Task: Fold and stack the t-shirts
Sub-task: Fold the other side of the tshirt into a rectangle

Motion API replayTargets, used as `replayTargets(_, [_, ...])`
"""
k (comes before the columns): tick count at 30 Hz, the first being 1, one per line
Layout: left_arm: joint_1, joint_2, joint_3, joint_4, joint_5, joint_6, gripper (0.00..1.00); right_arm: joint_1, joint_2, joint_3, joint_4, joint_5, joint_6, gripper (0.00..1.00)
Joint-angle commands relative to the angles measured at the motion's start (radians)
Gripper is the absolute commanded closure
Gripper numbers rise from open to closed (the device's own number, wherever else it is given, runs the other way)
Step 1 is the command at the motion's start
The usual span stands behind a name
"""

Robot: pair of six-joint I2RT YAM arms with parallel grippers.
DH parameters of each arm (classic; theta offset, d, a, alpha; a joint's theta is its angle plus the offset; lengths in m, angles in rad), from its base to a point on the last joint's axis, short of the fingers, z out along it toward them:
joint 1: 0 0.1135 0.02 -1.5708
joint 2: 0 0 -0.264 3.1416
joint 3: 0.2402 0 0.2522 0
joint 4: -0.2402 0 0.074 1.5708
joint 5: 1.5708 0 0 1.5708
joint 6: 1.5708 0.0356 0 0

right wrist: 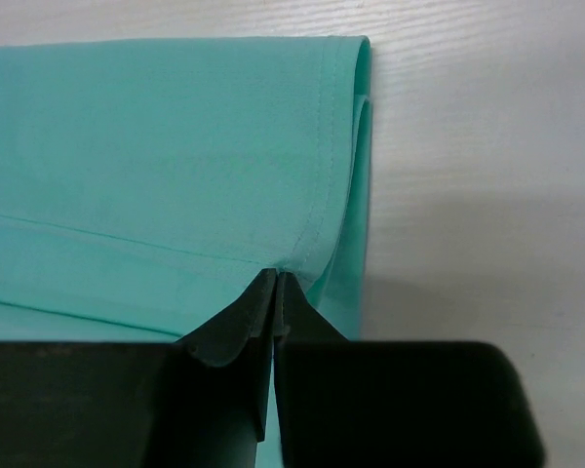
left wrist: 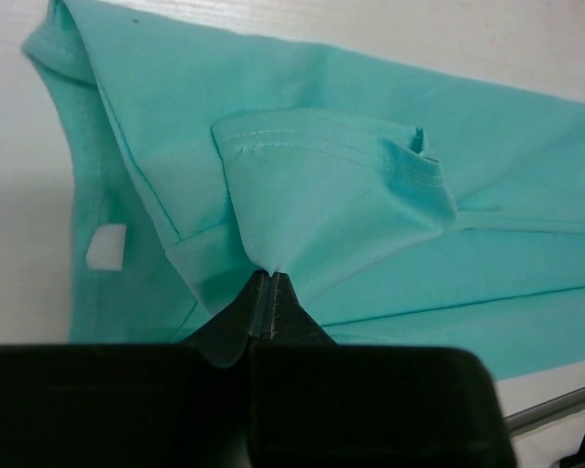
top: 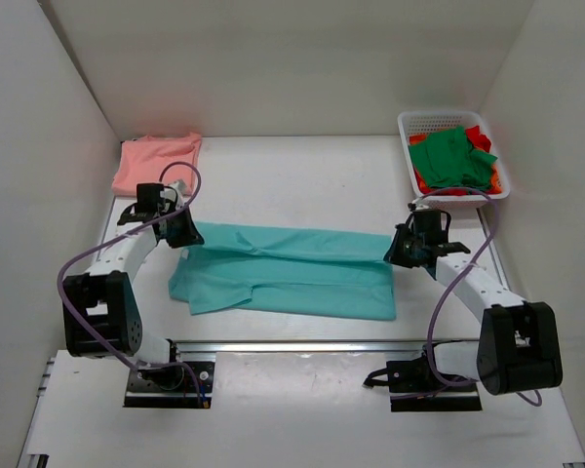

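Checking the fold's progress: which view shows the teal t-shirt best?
The top external view: it alone takes in the whole teal t-shirt and its fold line. The left wrist view shows only its sleeve end, the right wrist view only a hemmed corner.

The top camera looks down from behind over the whole table (top: 302, 166), while both wrist cameras sit close at opposite ends of the teal t-shirt (top: 292, 278), shared by all.

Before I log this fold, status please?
Left hand, right hand shut on teal shirt, far edge. Shirt lies across table. Pink shirt, basket clear of it.
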Motion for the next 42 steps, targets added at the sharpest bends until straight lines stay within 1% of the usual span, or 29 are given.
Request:
replayTargets(1, [0.007, -0.070, -0.046, -0.019, -0.024, 0.026, 1.00, 0.015, -0.059, -0.031, 0.023, -0.011, 0.020, 1.00])
replayTargets(10, [0.032, -0.130, -0.115, -0.034, -0.051, 0.034, 1.00, 0.038, -0.100, -0.116, 0.015, -0.014, 0.037, 1.00])
replayTargets(18, [0.039, -0.122, -0.065, -0.054, -0.059, 0.031, 1.00, -0.002, -0.125, -0.088, -0.012, -0.017, 0.007, 1.00])
replayTargets(26, [0.030, -0.139, -0.120, -0.027, -0.028, 0.022, 1.00, -0.010, -0.106, -0.099, -0.035, -0.003, -0.004, 1.00])
replayTargets(28, [0.032, -0.133, -0.127, -0.028, -0.037, 0.026, 0.99, -0.003, -0.106, -0.082, -0.078, 0.027, 0.004, 1.00])
replayTargets(29, [0.036, -0.132, -0.121, -0.036, -0.030, 0.026, 0.90, -0.005, -0.103, -0.072, -0.090, 0.020, -0.002, 1.00])
replayTargets(31, [0.029, -0.132, -0.121, -0.033, -0.037, 0.020, 0.82, -0.006, -0.103, -0.059, -0.103, 0.018, -0.006, 0.89])
replayTargets(33, [0.027, -0.138, -0.120, -0.033, -0.027, 0.017, 0.74, 0.000, -0.118, -0.050, -0.115, 0.041, -0.003, 0.72])
replayTargets(34, [0.029, -0.141, -0.118, -0.031, -0.024, 0.014, 0.68, 0.001, -0.123, -0.047, -0.115, 0.055, 0.004, 0.70])
replayTargets(35, [0.027, -0.148, -0.109, -0.034, -0.018, 0.014, 0.66, 0.000, -0.137, -0.045, -0.109, 0.052, -0.006, 0.69])
replayTargets(37, [0.024, -0.168, -0.101, -0.039, -0.019, 0.005, 0.61, -0.002, -0.158, -0.042, -0.095, 0.049, -0.015, 0.77])
replayTargets(39, [0.006, -0.176, -0.092, -0.045, -0.022, -0.001, 0.61, 0.004, -0.152, -0.029, -0.065, 0.031, -0.030, 0.85])
replayTargets(41, [-0.030, -0.179, -0.097, -0.045, -0.030, -0.023, 0.62, 0.007, -0.105, -0.007, -0.031, 0.002, -0.052, 0.87])
replayTargets(42, [-0.050, -0.175, -0.109, -0.034, -0.056, -0.044, 0.62, 0.009, -0.071, 0.014, -0.020, -0.021, -0.065, 0.88])
